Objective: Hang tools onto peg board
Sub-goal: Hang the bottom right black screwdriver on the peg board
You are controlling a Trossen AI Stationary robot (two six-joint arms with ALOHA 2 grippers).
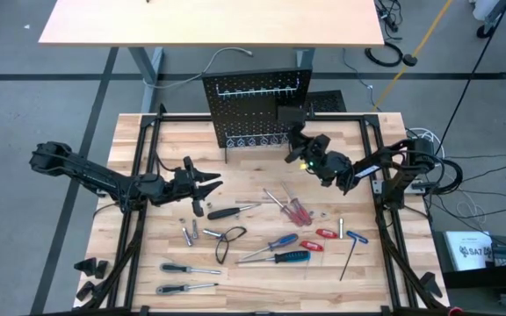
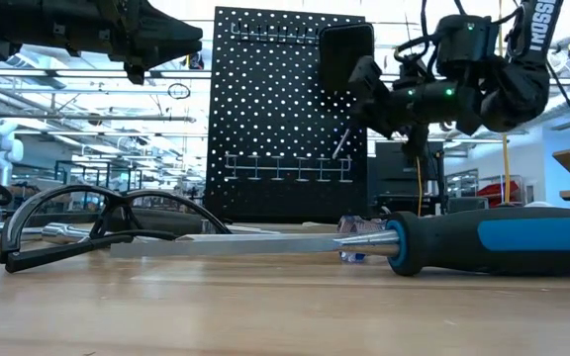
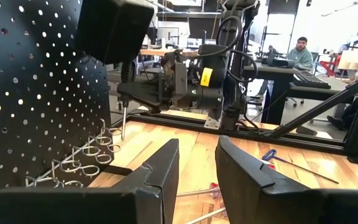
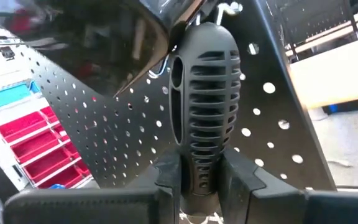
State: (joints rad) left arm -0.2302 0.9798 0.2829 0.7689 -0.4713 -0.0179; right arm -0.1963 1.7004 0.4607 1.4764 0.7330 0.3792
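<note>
Landmark: peg board (image 1: 257,110), upright at the desk's (image 1: 262,263) far edge.
Right gripper (image 1: 299,145): clamped on a black-handled screwdriver (image 4: 201,118), tip down, just in front of the board's hook row (image 3: 79,165).
Your step: lower the shaft straight into one ring, then release.
Left gripper (image 1: 211,187): half open, empty, in front of the board, left.
Remaining tools (image 1: 271,237): on the desk, before the board.

Few texts could be read. In the low view's upper right, the white letters "ROSS" were seen running down the dark arm (image 2: 534,30), cut off by the frame's top edge. In the high view's lower right, a white box (image 1: 470,250) beside the table bore dark print resembling "SAT", which could not be made out with certainty.
</note>
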